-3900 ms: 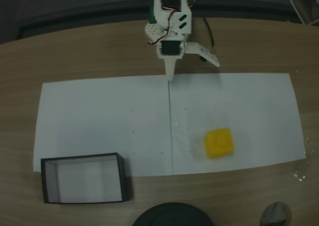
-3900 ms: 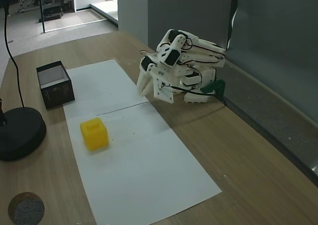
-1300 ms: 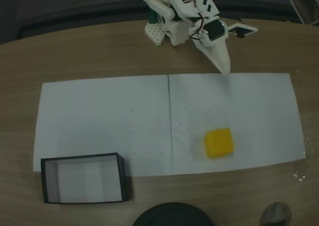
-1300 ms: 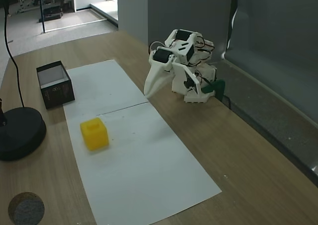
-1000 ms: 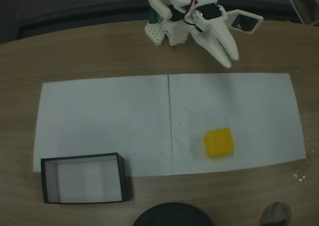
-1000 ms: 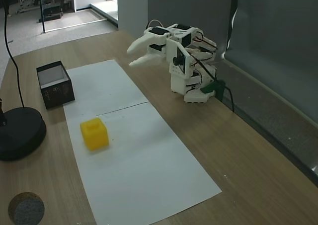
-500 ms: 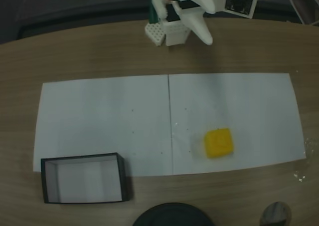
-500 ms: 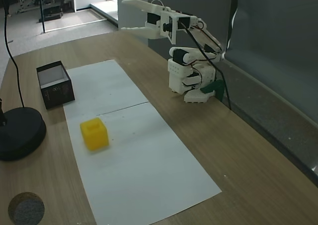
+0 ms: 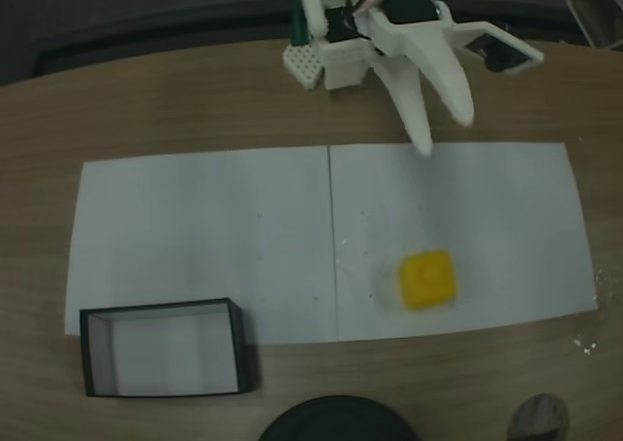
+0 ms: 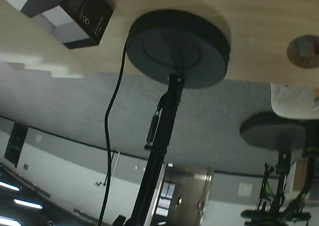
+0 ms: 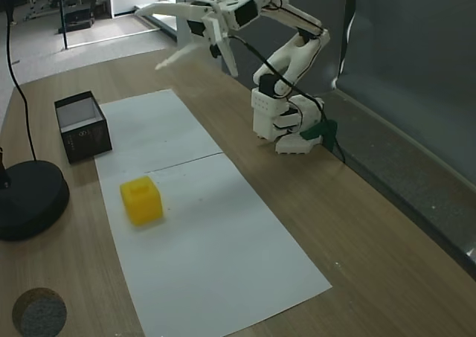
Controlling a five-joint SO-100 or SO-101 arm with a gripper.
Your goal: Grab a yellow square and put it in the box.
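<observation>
gripper [image 11: 152,37] raised with fingers spread apart, seemingly well above the paper [image 9: 195,227]; yellow square [image 9: 427,279] rests far from the box [image 9: 161,348]

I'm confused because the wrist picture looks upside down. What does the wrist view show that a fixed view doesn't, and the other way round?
The wrist view gives the tall pole and dangling cable of the black stand, plus the room behind it. In a fixed view you get the yellow square on the white paper and the gripper, raised in the air with its jaws apart. Both share the box, the stand's round black base and the wooden table.
</observation>
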